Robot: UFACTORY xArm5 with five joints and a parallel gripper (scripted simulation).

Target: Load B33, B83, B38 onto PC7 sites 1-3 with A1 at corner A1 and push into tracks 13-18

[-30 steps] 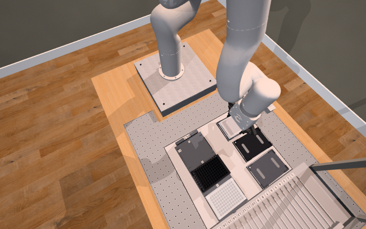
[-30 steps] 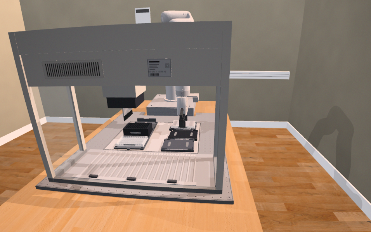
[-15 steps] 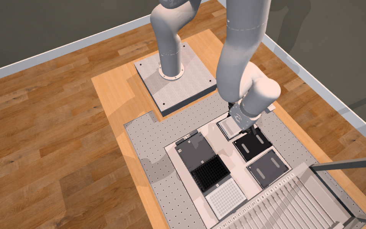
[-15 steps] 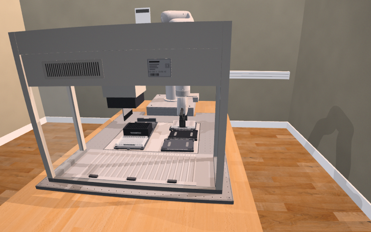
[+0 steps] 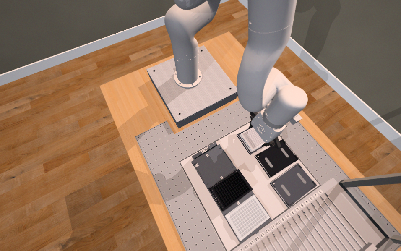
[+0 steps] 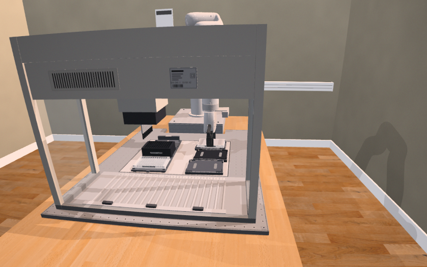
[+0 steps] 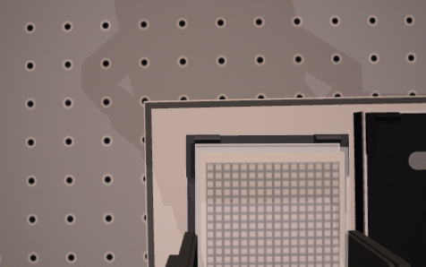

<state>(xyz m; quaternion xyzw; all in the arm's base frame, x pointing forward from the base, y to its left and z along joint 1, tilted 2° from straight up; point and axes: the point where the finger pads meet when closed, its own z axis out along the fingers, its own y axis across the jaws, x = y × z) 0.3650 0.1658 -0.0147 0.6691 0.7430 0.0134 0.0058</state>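
Observation:
My gripper (image 7: 273, 253) is down over nest S1, shut on the long sides of B33 (image 7: 270, 202), the white 384-well plate. B33 (image 5: 251, 139) still sits in the nest's dark corner locators. The arm's wrist hides most of the fingers in the overhead view. The grey carrier PC7 (image 5: 220, 179) lies on the apron. Its site 1 (image 5: 212, 164) by the handle is bare. The black deep-well block B83 (image 5: 230, 189) is on site 2 and the white 96-well plate B38 (image 5: 247, 216) is on site 3. My gripper also shows in the front view (image 6: 209, 141).
Nests S2 (image 5: 276, 158) and S3 (image 5: 292, 183) hold no plates. The ribbed rails (image 5: 312, 223) with numbered tracks lie beyond the apron. The instrument frame and its pipetting head (image 6: 143, 114) hang over the deck. The perforated baseplate surrounds the apron.

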